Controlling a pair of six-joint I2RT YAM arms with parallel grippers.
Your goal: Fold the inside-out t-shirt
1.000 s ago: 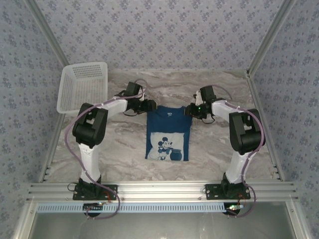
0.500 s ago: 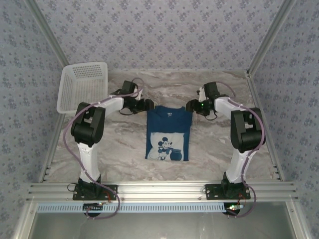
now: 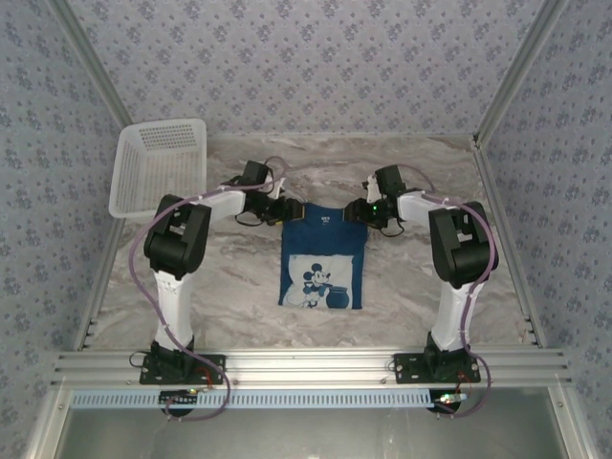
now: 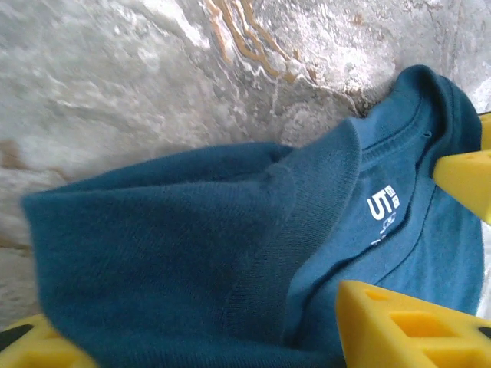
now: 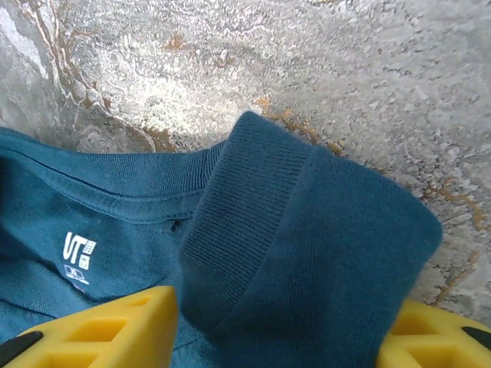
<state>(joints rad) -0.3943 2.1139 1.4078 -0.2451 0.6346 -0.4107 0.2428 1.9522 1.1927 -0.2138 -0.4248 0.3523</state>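
Shirt: the shirt [image 3: 323, 256] is lying flat at the middle of the table [image 3: 239, 277], folded into a narrow rectangle, with its collar pointing to the table's far edge and its hem to the near edge.
Colour: dark blue cloth is showing all over it.
Print: a whitish cartoon print [image 3: 320, 282] is facing up on the half of the shirt nearer the table's near edge.
Collar: the ribbed collar [image 5: 238, 207] is curling up off the table at both ends, where the hands are meeting it.
Label: a small white size label [image 4: 381, 205] is showing inside the neck, just below the collar band.
Left hand: the left hand [image 3: 283, 210] is reaching in low over the table's far half, at the shirt corner toward the table's left side. Its yellow fingers [image 4: 406, 322] are standing partway apart and closing around a thick raised fold of shoulder cloth, which is filling the gap between them.
Right hand: the right hand [image 3: 356, 211] is sitting level with it, at the shirt corner toward the table's right side. Its yellow fingers [image 5: 100, 330] are also standing partway apart and closing around a doubled-over fold of collar and shoulder.
Arms: both arms are bending inward from their bases at the table's near edge.
Basket: a white lattice basket [image 3: 158, 167] is sitting at the table's far left corner, well apart from the shirt.
Surface: the table is showing grey marbling with brown veins beside the raised folds.
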